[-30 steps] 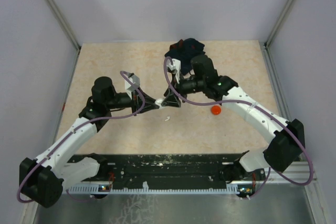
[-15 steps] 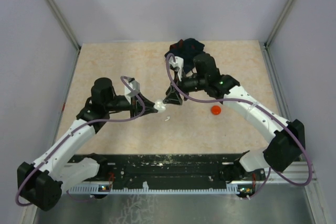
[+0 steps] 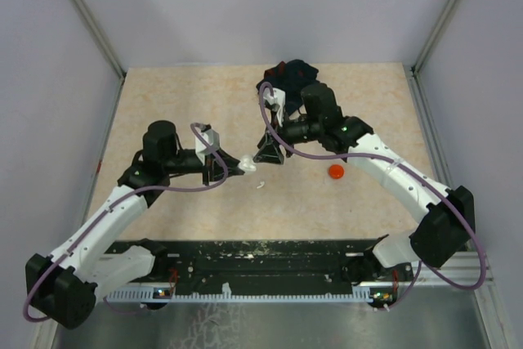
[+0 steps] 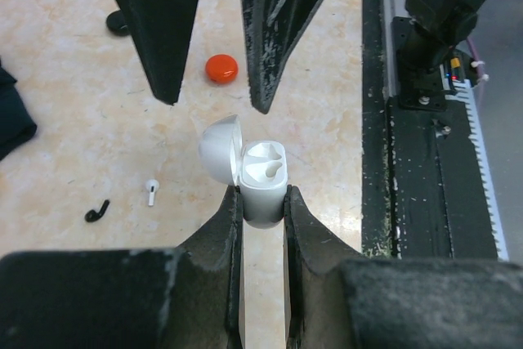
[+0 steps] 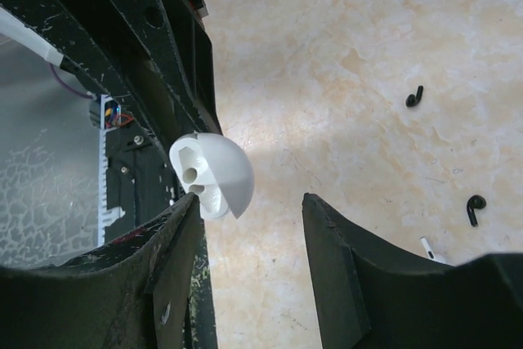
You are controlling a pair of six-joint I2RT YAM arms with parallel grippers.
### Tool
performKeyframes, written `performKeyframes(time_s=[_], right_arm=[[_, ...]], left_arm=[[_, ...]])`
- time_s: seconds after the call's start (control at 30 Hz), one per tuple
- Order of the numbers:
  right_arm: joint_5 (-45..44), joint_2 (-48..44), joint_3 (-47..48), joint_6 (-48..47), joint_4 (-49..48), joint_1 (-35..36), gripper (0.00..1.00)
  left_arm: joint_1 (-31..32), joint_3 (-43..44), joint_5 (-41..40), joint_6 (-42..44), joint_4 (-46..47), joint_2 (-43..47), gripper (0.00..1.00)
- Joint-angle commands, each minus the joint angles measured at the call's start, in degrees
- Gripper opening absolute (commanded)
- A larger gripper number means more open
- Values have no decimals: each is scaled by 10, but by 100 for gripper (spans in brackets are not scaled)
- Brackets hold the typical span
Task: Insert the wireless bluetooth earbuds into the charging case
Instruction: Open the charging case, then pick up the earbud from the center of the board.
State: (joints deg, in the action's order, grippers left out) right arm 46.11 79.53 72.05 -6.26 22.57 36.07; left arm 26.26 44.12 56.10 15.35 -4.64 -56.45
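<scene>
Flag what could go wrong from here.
The left jaws pinch the white charging case only at its lower end; pressing a bud in could tilt it.
The right jaws stand close to its open lid and could knock it shut.
The loose white earbud is tiny; a pick may fumble it.

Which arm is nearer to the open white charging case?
Left. The left arm grips the charging case in its jaws; the right arm holds open jaws just beyond it, not touching.
</scene>
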Motion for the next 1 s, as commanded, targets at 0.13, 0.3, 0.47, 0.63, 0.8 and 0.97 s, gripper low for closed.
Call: performKeyframes(time_s=[0.13,0.3,0.47,0.63,0.8,0.97], right_arm=[[-57,-49,-2,0,3,-4,55],[-161,-47,-42,13,16,-1,55],[-278,-27,-95,48,5,30,55],[-369,11,-136,117,-43,64,54],[-429,74,-140,184,-89,94,51],[-483,138,-134,241,-121,115,50]], left_arm=[[2,-15,-143,51,-14,28,0],[1,-34,-265,52,-7,33,0],[1,-41,-360,33,-5,39,0],[-2,-44,-421,16,0,52,0],[-3,-53,-433,17,10,66,0],[-3,-52,-440,16,6,68,0]])
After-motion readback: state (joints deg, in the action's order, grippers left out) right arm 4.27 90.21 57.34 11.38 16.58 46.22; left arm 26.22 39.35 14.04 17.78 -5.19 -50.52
